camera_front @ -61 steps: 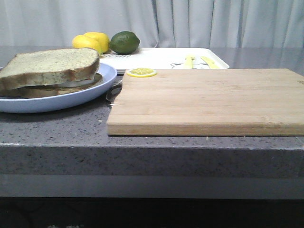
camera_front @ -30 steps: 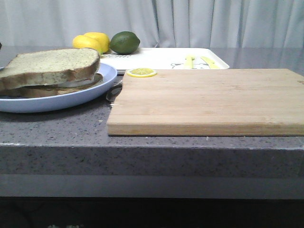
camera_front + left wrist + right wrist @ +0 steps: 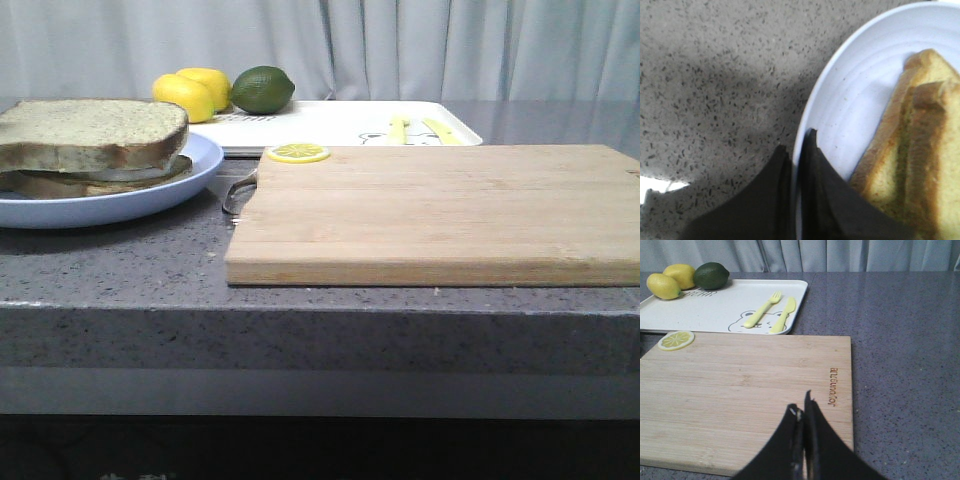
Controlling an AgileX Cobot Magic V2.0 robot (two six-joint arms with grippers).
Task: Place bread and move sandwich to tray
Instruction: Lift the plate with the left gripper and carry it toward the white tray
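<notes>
Evidently left gripper [image 3: 796, 145] is pinching the plate [image 3: 860, 100] rim, dragging sandwich [image 3: 90, 145] toward nine o'clock; right gripper [image 3: 803, 412] clenched, hovering short of cutting board [image 3: 740, 390].

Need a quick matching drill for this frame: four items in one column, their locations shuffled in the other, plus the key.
Items:
1. sandwich
2. lemon slice
3. fork
4. lime

Places:
A. on the white tray
B. on the far left corner of the cutting board
C. on the pale-blue plate
D. beside two lemons, at the back of the tray

Pairs: 1-C, 2-B, 3-A, 4-D
</notes>
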